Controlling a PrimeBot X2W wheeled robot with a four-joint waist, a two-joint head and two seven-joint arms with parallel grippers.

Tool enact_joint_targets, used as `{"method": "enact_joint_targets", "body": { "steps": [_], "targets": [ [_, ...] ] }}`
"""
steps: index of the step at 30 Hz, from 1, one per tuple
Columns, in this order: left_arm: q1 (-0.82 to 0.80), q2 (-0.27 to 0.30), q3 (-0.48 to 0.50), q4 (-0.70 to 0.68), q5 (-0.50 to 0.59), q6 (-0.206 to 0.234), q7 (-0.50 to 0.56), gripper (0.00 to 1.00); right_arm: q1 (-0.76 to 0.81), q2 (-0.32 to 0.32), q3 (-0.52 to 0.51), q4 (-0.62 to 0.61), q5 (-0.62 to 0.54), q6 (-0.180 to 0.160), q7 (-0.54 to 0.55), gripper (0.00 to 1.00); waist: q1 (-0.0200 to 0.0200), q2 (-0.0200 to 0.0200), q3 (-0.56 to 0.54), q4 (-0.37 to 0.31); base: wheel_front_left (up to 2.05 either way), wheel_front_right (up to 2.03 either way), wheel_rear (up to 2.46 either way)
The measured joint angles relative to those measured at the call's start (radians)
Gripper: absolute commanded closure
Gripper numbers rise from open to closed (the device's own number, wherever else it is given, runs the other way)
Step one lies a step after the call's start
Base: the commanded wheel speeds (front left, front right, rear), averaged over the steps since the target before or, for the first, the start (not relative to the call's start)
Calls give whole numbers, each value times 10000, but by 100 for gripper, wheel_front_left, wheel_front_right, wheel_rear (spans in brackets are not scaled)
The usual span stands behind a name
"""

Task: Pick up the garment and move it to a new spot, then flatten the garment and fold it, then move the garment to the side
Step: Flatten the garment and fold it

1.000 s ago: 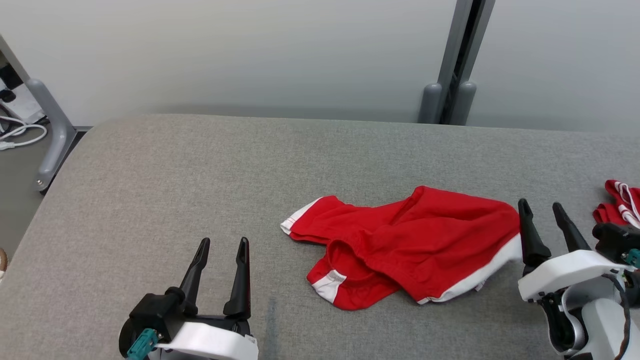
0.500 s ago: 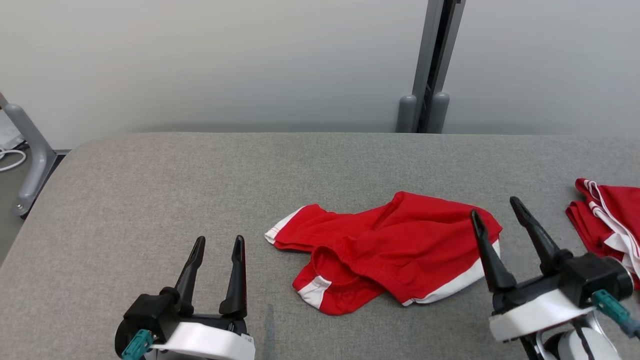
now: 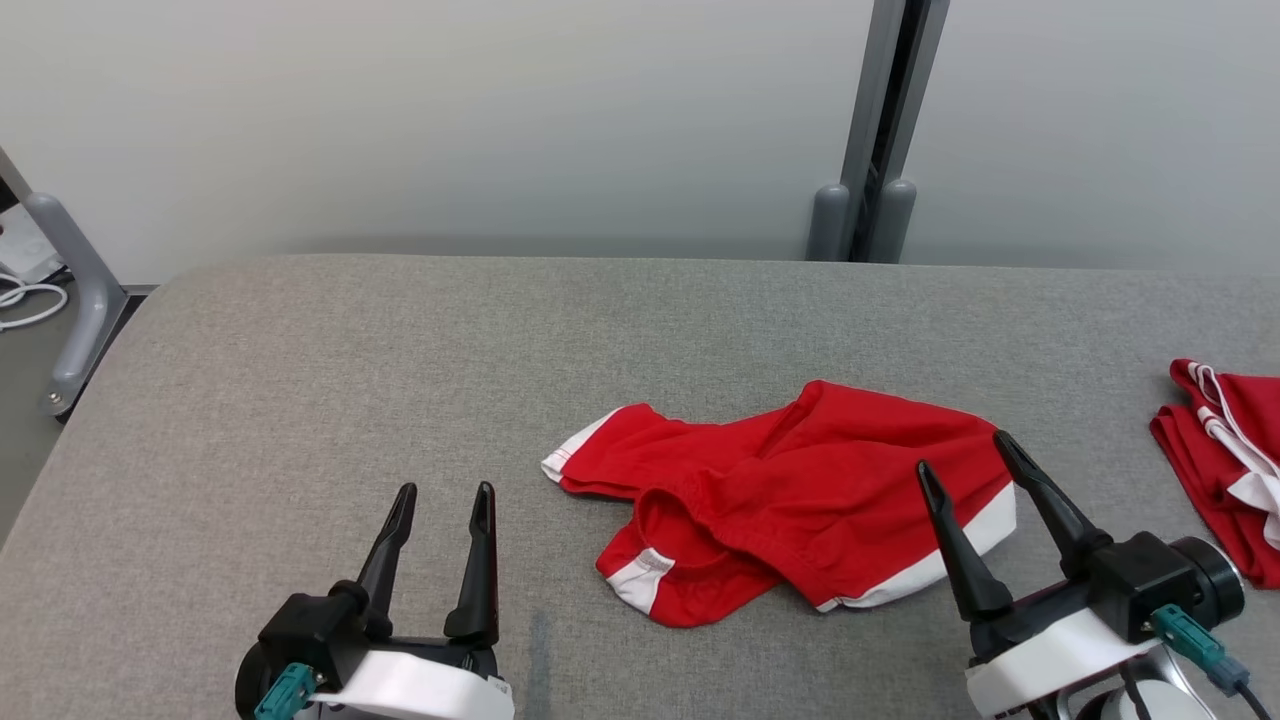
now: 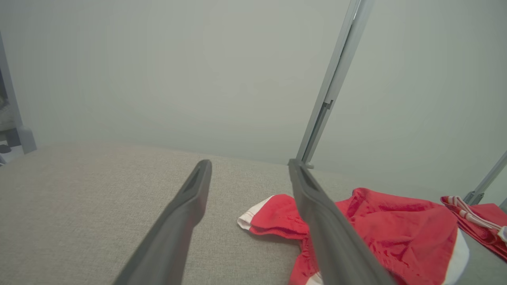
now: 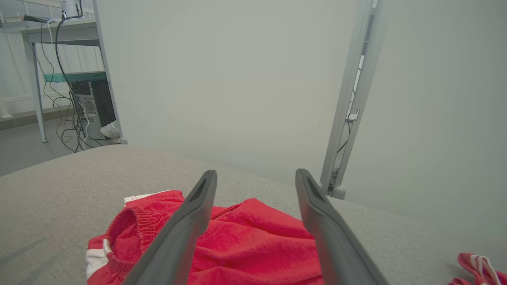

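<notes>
head view: two red garments [image 3: 800, 490] [image 3: 1215, 455], two grippers [image 3: 446, 490] [image 3: 961, 450] spread apart.

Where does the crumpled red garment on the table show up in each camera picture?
Head view: the red garment lies right of centre on the grey table.
Left wrist view: red garment at lower right.
Right wrist view: red garment at bottom centre.
Shared landmark: the grey post rising behind the table, beyond the garment.

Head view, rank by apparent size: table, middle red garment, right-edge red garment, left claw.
1. table
2. middle red garment
3. left claw, right-edge red garment: similar; garment cropped, claw nearer camera, so unranked.
</notes>
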Motion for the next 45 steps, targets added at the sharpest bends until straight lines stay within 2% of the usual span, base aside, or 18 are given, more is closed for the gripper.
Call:
{"method": "enact_joint_targets", "body": {
  "steps": [5,10,20,26,31,45],
  "targets": [
    [-7,0,-75,25,-19,-2,0,0,-225,-94,706,203,161,-2,79,0,0,0,16,210,0,0,0],
    [-26,2,-151,67,-38,0,0,0,-776,-280,2393,665,963,0,759,0,0,0,62,560,0,0,0],
    [-96,8,-284,71,-203,27,2,0,-2082,-779,4569,2080,2422,0,1720,0,0,0,342,1766,0,0,0],
    [-97,4,-368,54,-297,56,0,0,-2582,-1093,5009,2698,2924,0,1994,0,0,0,498,2351,0,0,0],
    [-104,2,-451,52,-339,100,0,0,-2748,-1093,5147,3149,3421,0,2186,0,0,0,598,2641,0,0,0],
    [-225,2,-520,21,-441,161,2,0,-3258,-1248,6054,3841,3912,0,2564,0,0,0,728,2802,0,0,0]
  ]
}}
